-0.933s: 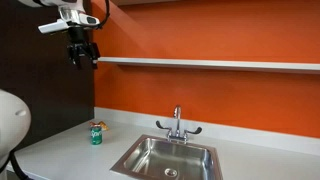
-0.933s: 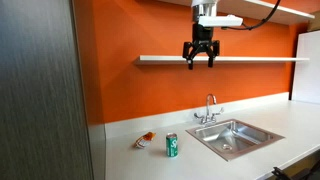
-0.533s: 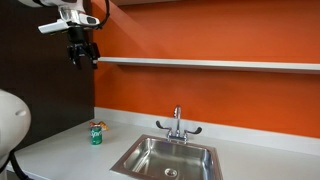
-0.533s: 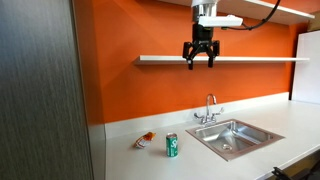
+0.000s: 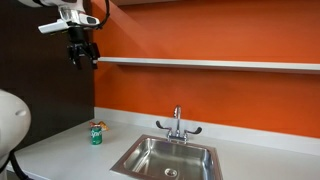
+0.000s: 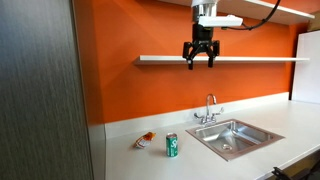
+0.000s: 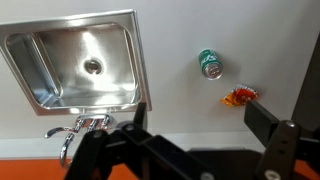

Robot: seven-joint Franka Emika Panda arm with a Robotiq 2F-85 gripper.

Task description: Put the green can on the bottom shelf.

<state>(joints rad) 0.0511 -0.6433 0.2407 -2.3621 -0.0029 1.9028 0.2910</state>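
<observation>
- Approach step: your gripper point(image 6: 200, 63) hangs level with the bottom shelf point(image 6: 255, 59), jaws wide apart and empty.
- Next, descend to the upright green can point(image 6: 172, 145) on the counter point(image 6: 120, 160) and grasp it.

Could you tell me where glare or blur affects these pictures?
Wrist view: glare on the stainless steel sink, the black gripper close and blurred. In an exterior view: a white rounded shape at the frame edge is out of focus.
</observation>
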